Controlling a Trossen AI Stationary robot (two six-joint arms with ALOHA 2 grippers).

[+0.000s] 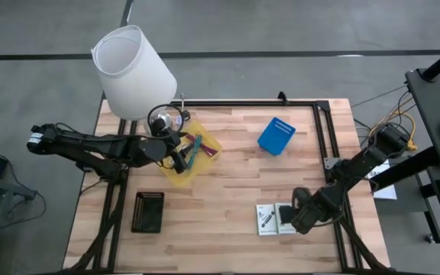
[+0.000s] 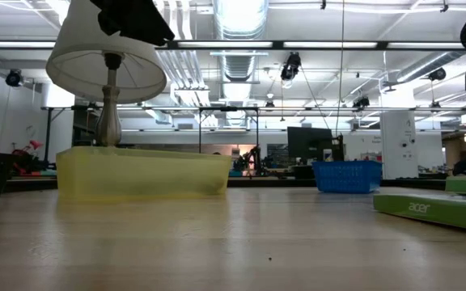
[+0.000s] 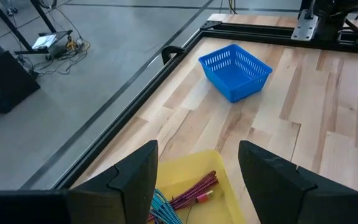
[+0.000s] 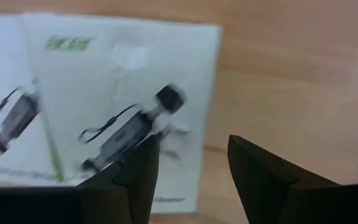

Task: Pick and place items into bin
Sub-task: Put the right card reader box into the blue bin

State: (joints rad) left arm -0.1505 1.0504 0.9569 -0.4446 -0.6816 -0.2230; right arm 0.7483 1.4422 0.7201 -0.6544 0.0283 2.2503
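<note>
In the high view the right gripper (image 1: 295, 218) sits at the lower right of the frame, directly over the right-hand one of two white rectangular packets (image 1: 266, 218) that lie side by side and flat on the wooden table (image 1: 235, 183). The right wrist view shows its dark fingers (image 4: 135, 174) spread apart with nothing between them, and the packets (image 4: 104, 93) just beyond the tips: glossy white card printed with a small dark cable-like gadget and green lettering. At the left centre of the high view the left gripper (image 1: 176, 155) hovers over the yellow bin (image 1: 192, 164), a shallow translucent plastic tray. The left wrist view shows those fingers (image 3: 135, 180) also parted and empty, with the bin's (image 3: 229, 186) floor below them holding a purple cord-like piece (image 3: 194, 190) with a braided look and a teal cord (image 3: 161, 208) beside it. A white lamp (image 1: 132, 72) with a smooth tapered shade stands at the upper left, just behind the bin. A blue basket (image 1: 276, 136) of perforated plastic rests at upper centre right, well apart from both grippers, and a small black mesh basket (image 1: 148, 211) lies at the lower left. In the low view the bin (image 2: 144, 171) appears as a long frosted yellow wall under the lamp (image 2: 108, 56), and a packet's green edge (image 2: 435, 208) shows at the right.
</note>
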